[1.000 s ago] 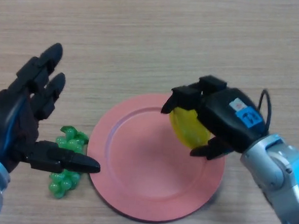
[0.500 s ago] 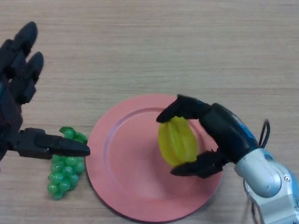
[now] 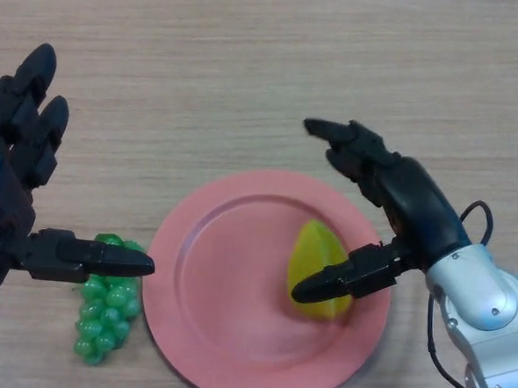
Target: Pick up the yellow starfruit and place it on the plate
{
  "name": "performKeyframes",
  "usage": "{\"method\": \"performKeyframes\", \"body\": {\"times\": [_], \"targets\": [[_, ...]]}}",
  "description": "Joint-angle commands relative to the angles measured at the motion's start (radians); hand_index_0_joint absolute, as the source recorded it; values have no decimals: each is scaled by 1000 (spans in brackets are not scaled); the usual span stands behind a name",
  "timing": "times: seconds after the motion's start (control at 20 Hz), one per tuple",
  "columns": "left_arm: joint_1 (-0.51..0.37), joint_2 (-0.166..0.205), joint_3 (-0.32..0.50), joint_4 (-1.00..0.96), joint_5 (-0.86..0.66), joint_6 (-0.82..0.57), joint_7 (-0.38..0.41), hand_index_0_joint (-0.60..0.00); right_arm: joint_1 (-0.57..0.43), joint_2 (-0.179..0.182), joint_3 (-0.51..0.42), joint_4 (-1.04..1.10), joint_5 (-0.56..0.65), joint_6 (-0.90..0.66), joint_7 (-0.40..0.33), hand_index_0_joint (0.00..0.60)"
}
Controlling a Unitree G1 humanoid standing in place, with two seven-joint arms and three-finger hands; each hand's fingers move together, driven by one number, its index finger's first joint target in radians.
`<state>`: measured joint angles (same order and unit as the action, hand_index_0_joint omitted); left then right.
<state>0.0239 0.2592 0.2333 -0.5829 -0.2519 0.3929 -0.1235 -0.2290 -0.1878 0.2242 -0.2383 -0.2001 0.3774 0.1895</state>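
The yellow starfruit (image 3: 318,257) lies on the pink plate (image 3: 227,289), right of its middle. My right hand (image 3: 404,198) hovers over the plate's right side with fingers spread straight. Its thumb reaches across the front of the fruit, and its fingers point up and away to the left. Nothing is gripped in it. At the left edge my left hand (image 3: 17,197) is open, fingers up and thumb pointing right over the grapes.
A bunch of green grapes (image 3: 104,312) lies on the wooden table (image 3: 267,63) just left of the plate, under my left thumb.
My right hand lowered the starfruit onto the plate, then opened and let it go. The fingers lifted away. The left hand drew back to the left.
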Motion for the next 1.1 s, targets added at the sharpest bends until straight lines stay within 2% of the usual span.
{"method": "performKeyframes", "body": {"times": [0.05, 0.2, 0.3, 0.4, 0.45, 0.55, 0.65, 0.75, 0.85, 1.0, 1.1], "targets": [[-42, 29, 53, -61, 13, -110, 15, 0, -34, -2, -89, -118, 54, -46, -6, 0], [-66, 36, 37, -62, 16, -96, 21, 0, -41, -2, -165, -212, 119, 28, -12, 0], [-88, 40, 24, -53, 11, -97, 23, 0, -44, -15, -215, -276, 169, 60, -21, 0], [-109, 44, 12, -32, 22, -131, 33, 0, -27, -39, -252, -332, 225, 73, -51, 0], [-120, 48, 15, -32, 1, -132, 33, 0, 4, -63, -281, -373, 242, 64, -56, 0], [-128, 53, 16, -35, -34, -129, 30, 0, 55, -85, -327, -431, 248, 52, -53, 0], [-130, 51, 2, -14, -28, -189, 20, 0, 84, -93, -354, -498, 256, 80, -65, 0], [-140, 58, -3, 28, -2, -256, -3, 0, 103, -90, -345, -540, 243, 74, -80, 0], [-144, 68, 13, 34, -2, -257, -20, 0, 115, -82, -331, -521, 219, 27, -77, 0], [-148, 69, 17, 28, -2, -250, 9, 0, 116, -67, -319, -483, 236, -2, -79, 0], [-149, 59, -15, 7, 25, -237, 29, 0, 102, -70, -320, -497, 261, 27, -98, 0]]}}
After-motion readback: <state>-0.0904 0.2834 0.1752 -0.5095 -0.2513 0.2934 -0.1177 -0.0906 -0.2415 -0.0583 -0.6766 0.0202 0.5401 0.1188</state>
